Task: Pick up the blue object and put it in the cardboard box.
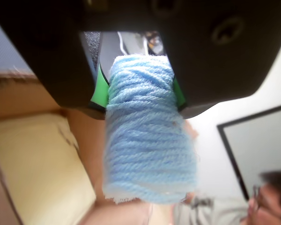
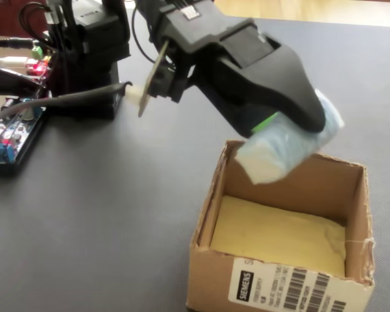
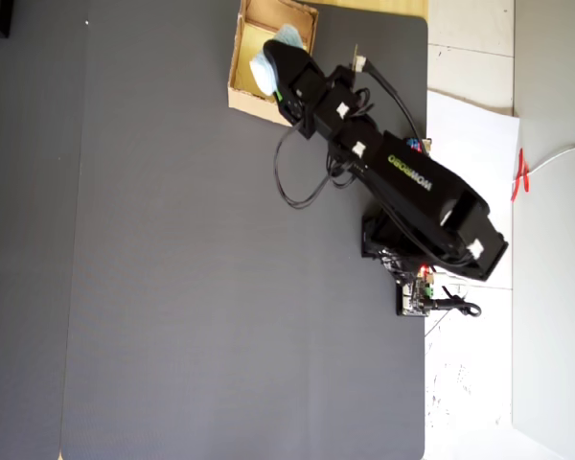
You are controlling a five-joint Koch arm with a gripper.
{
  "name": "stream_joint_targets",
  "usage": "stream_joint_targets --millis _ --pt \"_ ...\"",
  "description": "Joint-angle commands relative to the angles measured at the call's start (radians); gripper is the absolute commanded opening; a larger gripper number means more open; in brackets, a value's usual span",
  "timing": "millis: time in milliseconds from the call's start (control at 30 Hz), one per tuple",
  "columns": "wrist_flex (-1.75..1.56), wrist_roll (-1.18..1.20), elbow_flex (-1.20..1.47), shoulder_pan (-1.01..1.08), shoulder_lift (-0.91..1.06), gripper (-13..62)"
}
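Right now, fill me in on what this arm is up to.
The arm's gripper has its jaws shut on the blue object, a soft pale-blue roll of yarn, and holds it in the air above the open cardboard box. The wrist view shows the roll clamped between the green-padded jaws, with the box's yellowish floor below. The roll has not been let go yet. The box sits on a dark grey mat.

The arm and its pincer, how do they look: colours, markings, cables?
The arm is black plastic with green lettering on its upper link and small white labels. Black cables loop beside it. The pincer has broad black jaws with bright green pads inside.
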Motion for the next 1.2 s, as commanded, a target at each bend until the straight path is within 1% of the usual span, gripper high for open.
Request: stream_joint_targets --millis 0,33,100,133,167,267,467,600,700,833,933,1167 --pt "0.034 0.002 -0.107 0.012 0.009 19.7" --pt "0.075 0.002 -0.120 0.021 0.006 22.7" --pt "0.084 0.002 -0.114 0.031 0.011 23.3" --pt "0.101 0.003 -0.114 0.031 0.015 25.7" --pt "0.144 0.003 -0.120 0.031 0.023 29.8" --pt "0.199 0.003 -0.120 0.031 0.054 33.6" --pt "0.206 0.003 -0.098 0.008 0.120 33.8" --pt "0.198 0.025 -0.086 -0.049 0.156 33.8" --pt "0.152 0.123 -0.055 -0.133 0.187 34.1" --pt "0.147 0.126 -0.032 -0.252 0.225 34.1" --pt "0.155 0.127 0.009 -0.353 0.293 34.3" --pt "0.158 0.130 0.144 -0.508 0.439 34.3"
